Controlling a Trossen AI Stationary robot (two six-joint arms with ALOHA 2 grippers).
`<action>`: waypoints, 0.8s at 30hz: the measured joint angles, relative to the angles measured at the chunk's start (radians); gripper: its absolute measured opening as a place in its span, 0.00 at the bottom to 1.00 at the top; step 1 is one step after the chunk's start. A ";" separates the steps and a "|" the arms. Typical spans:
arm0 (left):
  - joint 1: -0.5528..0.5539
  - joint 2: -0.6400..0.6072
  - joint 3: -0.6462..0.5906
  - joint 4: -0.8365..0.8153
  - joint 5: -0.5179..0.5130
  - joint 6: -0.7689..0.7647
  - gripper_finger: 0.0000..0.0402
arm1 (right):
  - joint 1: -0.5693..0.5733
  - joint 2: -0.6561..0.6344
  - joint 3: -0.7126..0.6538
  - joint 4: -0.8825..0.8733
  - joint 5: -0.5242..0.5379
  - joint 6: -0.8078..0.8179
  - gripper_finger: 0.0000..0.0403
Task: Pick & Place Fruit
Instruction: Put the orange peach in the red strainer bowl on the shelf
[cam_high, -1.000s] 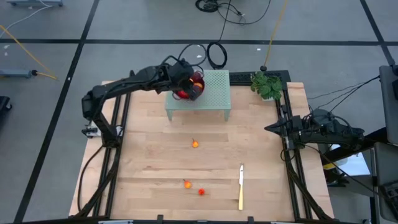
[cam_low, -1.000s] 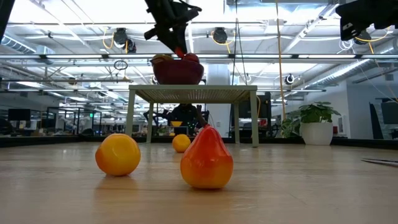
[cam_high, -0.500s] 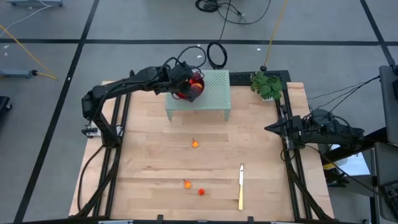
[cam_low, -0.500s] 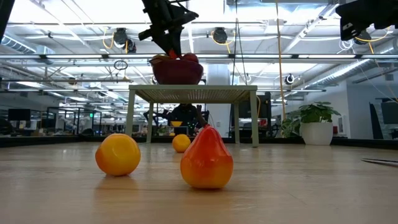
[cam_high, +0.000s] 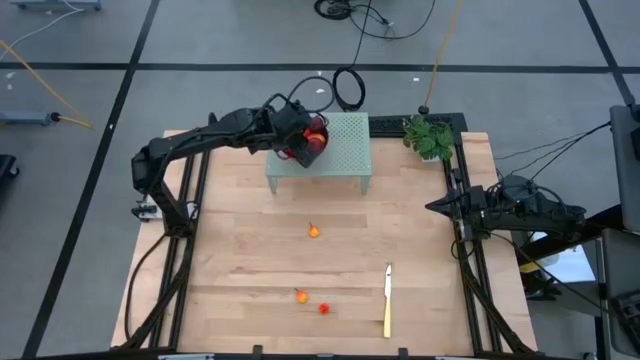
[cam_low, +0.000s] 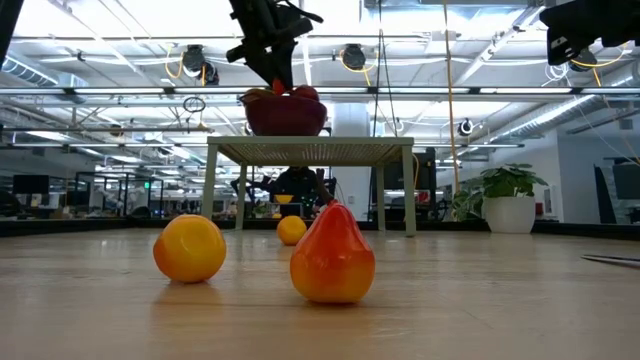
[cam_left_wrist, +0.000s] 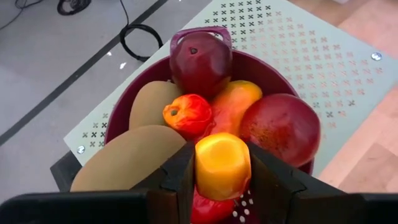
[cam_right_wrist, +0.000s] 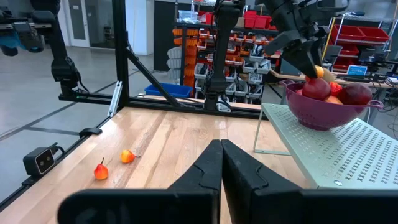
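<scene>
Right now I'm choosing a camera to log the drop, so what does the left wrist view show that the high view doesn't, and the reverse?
Only the left wrist view: a yellow fruit between the left tool's fingers, directly over the fruit piled in the bowl.
Only the high view: three small fruits on the table, the knife, the right arm parked at the table's edge.
Both: the purple bowl on the perforated stand.

pear-shaped fruit (cam_low: 332, 258), orange fruit (cam_low: 190, 248), bowl (cam_low: 286, 113)

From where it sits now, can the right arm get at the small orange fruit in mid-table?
Probably yes. The right hand waits shut at the table's right edge, and only bare wooden tabletop lies between it and the small orange fruit.
</scene>
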 joint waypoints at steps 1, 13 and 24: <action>0.000 0.000 0.000 0.000 0.000 0.001 0.31 | 0.000 0.000 0.000 0.000 0.000 0.000 0.00; 0.000 0.000 0.000 0.000 0.000 0.003 0.36 | 0.000 0.000 0.000 0.000 0.000 0.000 0.00; -0.007 0.000 0.000 0.000 -0.011 0.003 0.48 | 0.000 0.000 0.000 0.000 0.000 0.000 0.00</action>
